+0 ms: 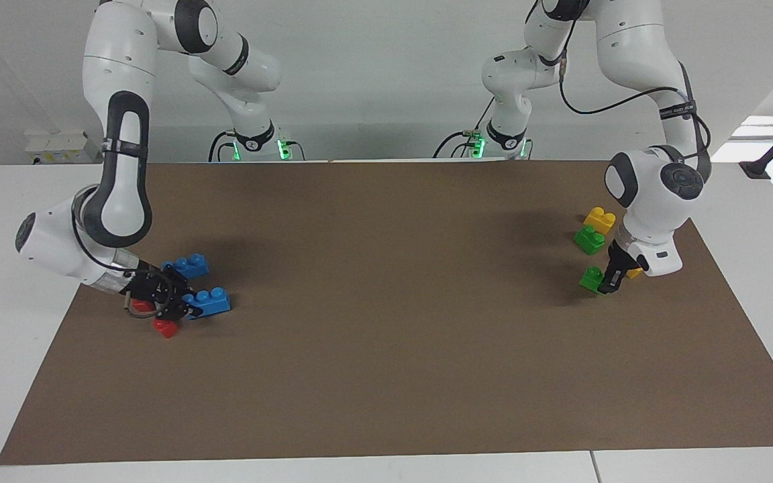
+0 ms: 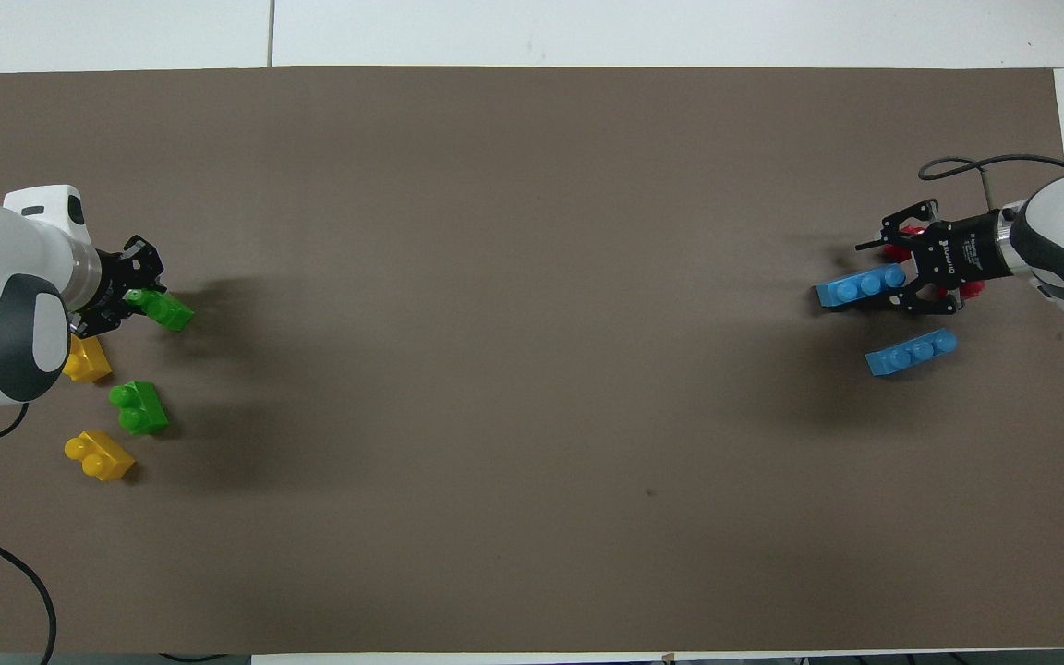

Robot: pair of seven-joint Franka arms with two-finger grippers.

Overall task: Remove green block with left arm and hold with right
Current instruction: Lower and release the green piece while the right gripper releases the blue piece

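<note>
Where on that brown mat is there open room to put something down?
The whole middle of the brown mat is bare, between the green block at the left gripper and the blue bricks at the right gripper. Both ends are crowded: yellow bricks and another green brick at one, red pieces at the other.

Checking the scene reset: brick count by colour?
Green plastic two-stud bricks: 2
Yellow plastic two-stud bricks: 2
Blue plastic three-stud bricks: 2
Red plastic pieces, partly hidden: 2
Total: 8
</note>
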